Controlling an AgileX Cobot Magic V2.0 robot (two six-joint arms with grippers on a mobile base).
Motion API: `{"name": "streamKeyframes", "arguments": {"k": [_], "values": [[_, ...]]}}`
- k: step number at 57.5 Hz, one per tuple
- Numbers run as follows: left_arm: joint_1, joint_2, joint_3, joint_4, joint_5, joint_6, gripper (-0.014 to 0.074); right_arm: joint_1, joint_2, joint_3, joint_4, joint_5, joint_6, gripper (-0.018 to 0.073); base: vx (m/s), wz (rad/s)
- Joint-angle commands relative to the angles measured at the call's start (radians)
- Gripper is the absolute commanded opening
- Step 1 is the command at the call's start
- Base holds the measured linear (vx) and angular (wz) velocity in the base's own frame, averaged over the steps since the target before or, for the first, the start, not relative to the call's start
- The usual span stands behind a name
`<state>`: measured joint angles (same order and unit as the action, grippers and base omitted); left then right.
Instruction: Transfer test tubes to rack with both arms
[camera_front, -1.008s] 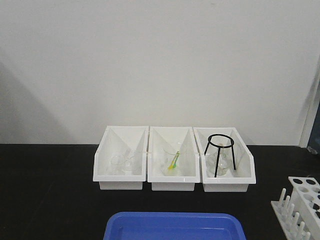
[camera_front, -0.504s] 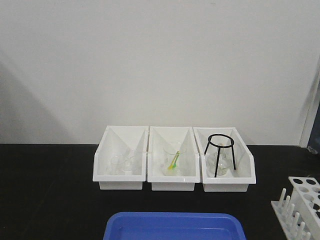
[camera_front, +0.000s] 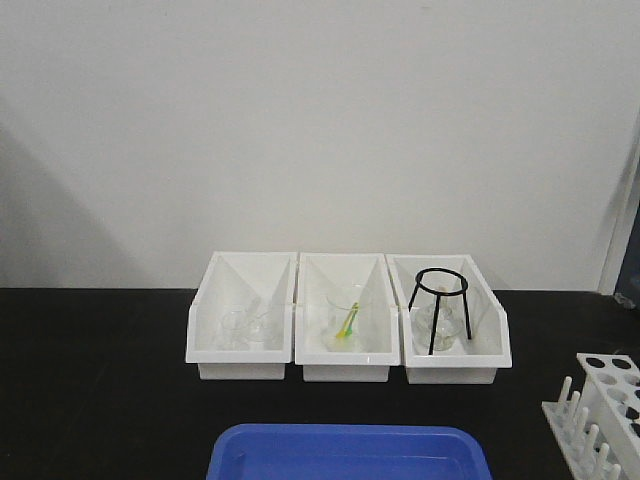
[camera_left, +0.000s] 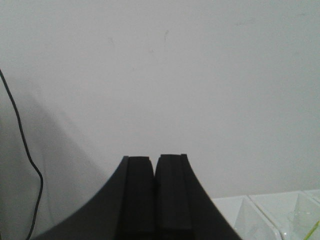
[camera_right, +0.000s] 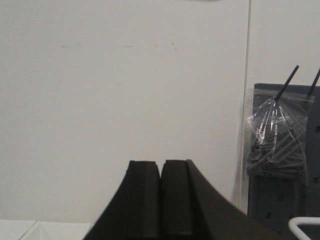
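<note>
The white rack (camera_front: 603, 408) stands at the right edge of the black table, with round holes on top and a row of pegs along its left side. No test tubes show clearly; a faint slender glass shape (camera_front: 264, 308) leans in the left bin, and I cannot tell what it is. Neither arm appears in the front view. In the left wrist view my left gripper (camera_left: 155, 160) is shut with nothing between its fingers and faces the white wall. My right gripper (camera_right: 161, 163) is likewise shut and empty, aimed at the wall.
Three white open-front bins (camera_front: 347, 362) stand in a row mid-table, holding clear glassware, a green-yellow item (camera_front: 347, 324) and a black tripod stand (camera_front: 443, 305). A blue tray (camera_front: 348, 452) lies at the front edge. A bag of dark parts (camera_right: 277, 135) hangs on a panel at right.
</note>
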<state>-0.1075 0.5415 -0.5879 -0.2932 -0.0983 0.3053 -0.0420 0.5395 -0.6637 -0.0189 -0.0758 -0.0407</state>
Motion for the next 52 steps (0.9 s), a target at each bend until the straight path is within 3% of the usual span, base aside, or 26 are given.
{"name": "streamKeyframes", "arguments": {"k": [1,19,30,39,47,52], "values": [[-0.001,0.155,-0.124,-0.007,-0.041,0.007,-0.002,-0.003,0.128,-0.101,-0.004,-0.102,-0.002,-0.0008,0.0,0.0],[-0.001,0.328,-0.215,-0.002,-0.033,0.008,-0.0003,-0.003,0.273,-0.124,-0.001,-0.104,-0.001,-0.0002,0.0,0.0],[-0.001,0.328,-0.215,0.103,0.039,0.007,0.011,-0.003,0.275,-0.124,-0.003,-0.05,-0.001,0.0054,0.0,0.0],[-0.001,0.328,-0.215,0.208,0.089,0.007,0.032,-0.003,0.279,-0.124,-0.002,-0.022,-0.001,0.0223,0.0,0.0],[-0.001,0.328,-0.213,0.268,0.11,0.007,0.0538,-0.003,0.282,-0.124,-0.001,0.0,-0.001,0.0482,0.0,0.0],[-0.001,0.328,-0.211,0.274,0.109,0.005,0.0628,-0.003,0.284,-0.124,-0.001,0.0,-0.001,0.0632,0.0,0.0]]}}
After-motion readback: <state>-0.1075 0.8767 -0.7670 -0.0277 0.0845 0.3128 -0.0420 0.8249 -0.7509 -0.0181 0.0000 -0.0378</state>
